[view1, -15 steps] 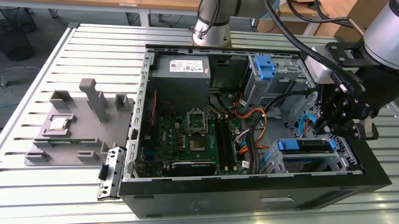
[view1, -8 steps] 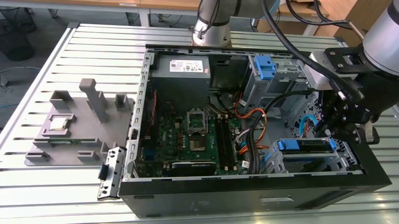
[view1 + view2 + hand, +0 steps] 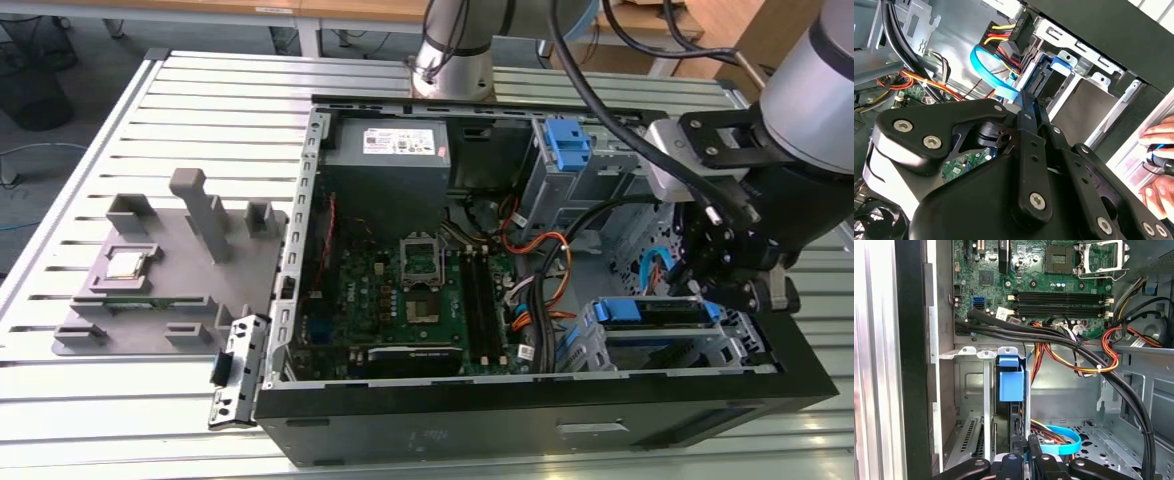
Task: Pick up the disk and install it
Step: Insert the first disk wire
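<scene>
A robot arm's claw [image 3: 742, 290] is hanging inside an open computer case [image 3: 534, 420] lying on a slatted counter [image 3: 200, 110], just above the drive cage at the case's front corner. The disk [image 3: 654, 312], framed in its blue bracket, is sitting in that cage beside the motherboard [image 3: 400, 300]. The claw's fingers [image 3: 1034, 455] are sitting nearly closed above the cage; whether they are gripping anything cannot be told. A person's hand [image 3: 1159, 150] is resting outside the case wall.
</scene>
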You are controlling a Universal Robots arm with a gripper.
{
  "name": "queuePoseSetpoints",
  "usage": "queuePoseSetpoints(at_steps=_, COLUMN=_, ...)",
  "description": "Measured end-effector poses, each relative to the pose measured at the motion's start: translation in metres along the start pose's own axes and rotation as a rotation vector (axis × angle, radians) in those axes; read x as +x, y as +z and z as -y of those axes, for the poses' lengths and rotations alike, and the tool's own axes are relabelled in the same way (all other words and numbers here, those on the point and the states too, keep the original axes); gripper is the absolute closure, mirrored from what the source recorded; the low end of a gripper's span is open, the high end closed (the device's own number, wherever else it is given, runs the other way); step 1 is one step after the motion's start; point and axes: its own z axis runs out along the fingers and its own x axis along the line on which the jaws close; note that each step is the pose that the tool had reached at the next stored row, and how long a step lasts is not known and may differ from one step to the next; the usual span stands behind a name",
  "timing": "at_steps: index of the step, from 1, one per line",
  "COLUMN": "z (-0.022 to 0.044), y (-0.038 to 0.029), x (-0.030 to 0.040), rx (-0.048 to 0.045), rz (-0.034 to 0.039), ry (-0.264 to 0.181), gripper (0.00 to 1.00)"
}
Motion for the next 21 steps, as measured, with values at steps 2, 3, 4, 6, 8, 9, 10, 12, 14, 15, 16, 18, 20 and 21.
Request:
queuePoseSetpoints(at_steps=2, z=-0.002, y=0.0008, x=0.0004, rx=0.0069, rz=0.0047, ry=-0.001, gripper=0.84)
queuePoseSetpoints(at_steps=3, z=-0.0028, y=0.001, x=0.0007, rx=0.0103, rz=0.0073, ry=-0.001, gripper=0.84)
queuePoseSetpoints(at_steps=4, z=-0.0032, y=0.0013, x=0.001, rx=0.0147, rz=0.0106, ry=-0.002, gripper=0.84)
queuePoseSetpoints(at_steps=6, z=-0.0033, y=0.0017, x=0.0016, rx=0.0268, rz=0.0142, ry=-0.004, gripper=0.84)
queuePoseSetpoints(at_steps=8, z=-0.0036, y=0.0021, x=0.002, rx=0.0387, rz=0.0163, ry=-0.006, gripper=0.84)
queuePoseSetpoints(at_steps=9, z=-0.0036, y=0.0021, x=0.0024, rx=0.0415, rz=0.0165, ry=-0.006, gripper=0.84)
queuePoseSetpoints(at_steps=10, z=-0.0036, y=0.0021, x=0.003, rx=0.0436, rz=0.0166, ry=-0.007, gripper=0.84)
queuePoseSetpoints(at_steps=12, z=-0.0037, y=0.0021, x=0.0054, rx=0.0445, rz=0.0174, ry=-0.007, gripper=0.84)
queuePoseSetpoints(at_steps=14, z=-0.0043, y=0.0022, x=0.0078, rx=0.0448, rz=0.0181, ry=-0.006, gripper=0.84)
queuePoseSetpoints(at_steps=15, z=-0.0046, y=0.0023, x=0.0083, rx=0.045, rz=0.0181, ry=-0.006, gripper=0.84)
queuePoseSetpoints(at_steps=16, z=-0.0049, y=0.0024, x=0.0084, rx=0.045, rz=0.0182, ry=-0.006, gripper=0.84)
queuePoseSetpoints(at_steps=18, z=-0.0051, y=0.0024, x=0.0084, rx=0.0451, rz=0.0181, ry=-0.006, gripper=0.84)
queuePoseSetpoints(at_steps=20, z=-0.0052, y=0.0024, x=0.0084, rx=0.0451, rz=0.0181, ry=-0.006, gripper=0.84)
queuePoseSetpoints(at_steps=21, z=-0.0053, y=0.0024, x=0.0084, rx=0.0451, rz=0.0181, ry=-0.006, gripper=0.84)
